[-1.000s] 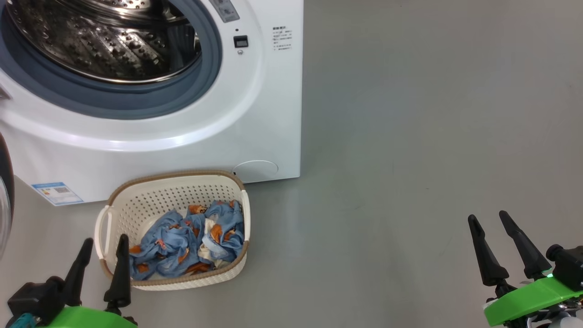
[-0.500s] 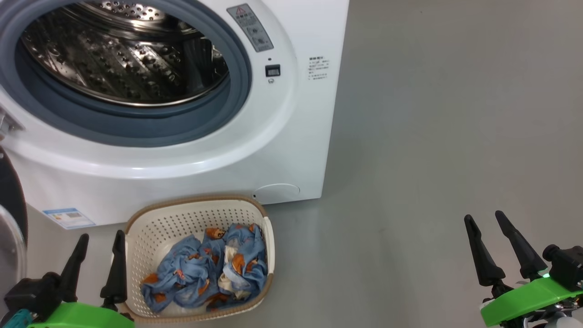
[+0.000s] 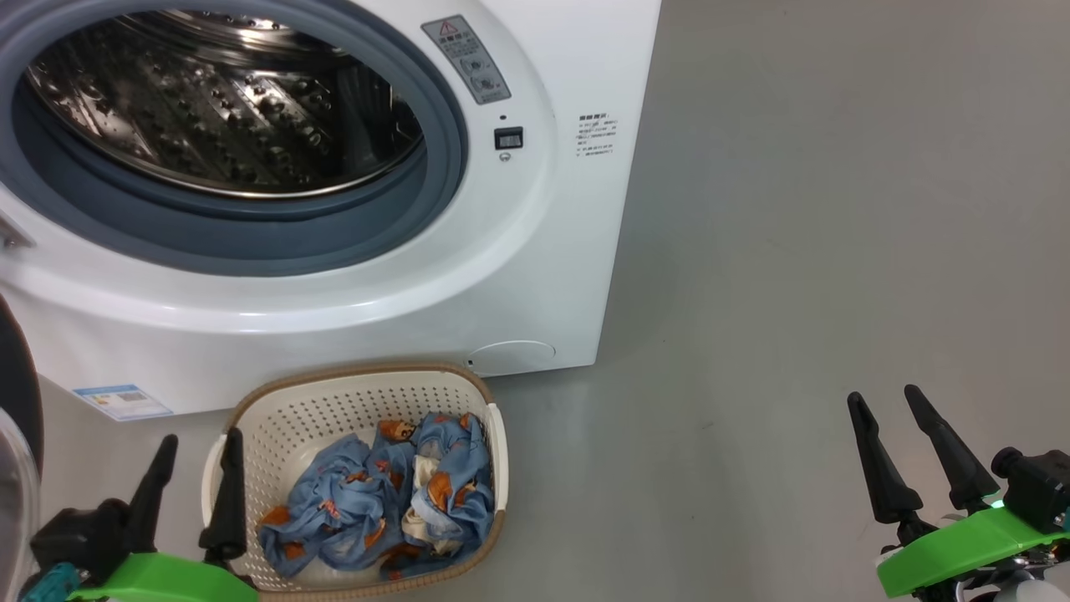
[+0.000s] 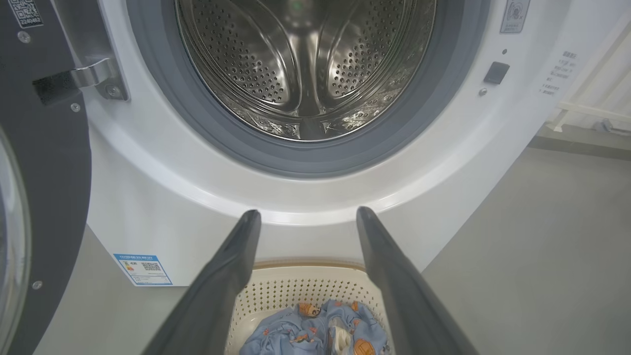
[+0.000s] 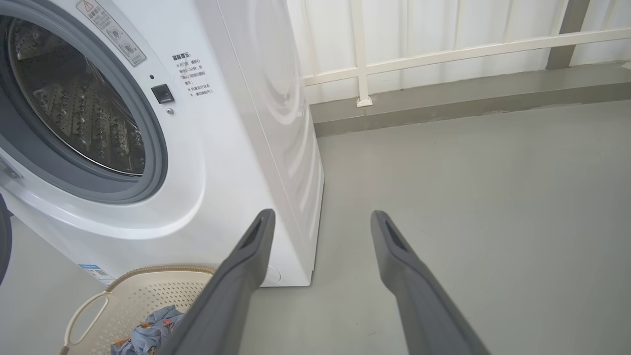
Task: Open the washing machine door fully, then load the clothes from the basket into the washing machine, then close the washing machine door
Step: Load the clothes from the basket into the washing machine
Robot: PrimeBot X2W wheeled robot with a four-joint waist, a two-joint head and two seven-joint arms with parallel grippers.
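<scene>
My left claw (image 3: 201, 436) sits at 7 o'clock in the head view, its two dark fingers spread apart and holding nothing. Its tips point toward 12, and one finger overlaps the left end of the basket (image 3: 351, 374); I cannot tell whether it touches. My right claw (image 3: 882, 393) is at 4 o'clock, fingers likewise apart and empty, over bare grey floor (image 3: 794, 251) and well apart from the basket. The washer (image 3: 535, 251) takes up the 10 to 12 o'clock part of that view, with its steel drum (image 3: 217, 100) showing through the mouth inside a grey seal (image 3: 251, 242). The door (image 3: 18, 376) is swung open: its black rim and a sliver of glass stand at the 9 o'clock edge. The basket stands on the floor just in front of the washer, at 6 to 7 o'clock below the mouth, near a small blue label (image 3: 121, 401) on the washer's front. The clothes (image 3: 376, 502) lie heaped inside it, bunched toward its 4 o'clock side. Along my left fingers the drum is at 12 and the clothes at 6. Along my right fingers the washer is at 10, the basket at 7 and a white railing (image 5: 443, 49) at 1.
</scene>
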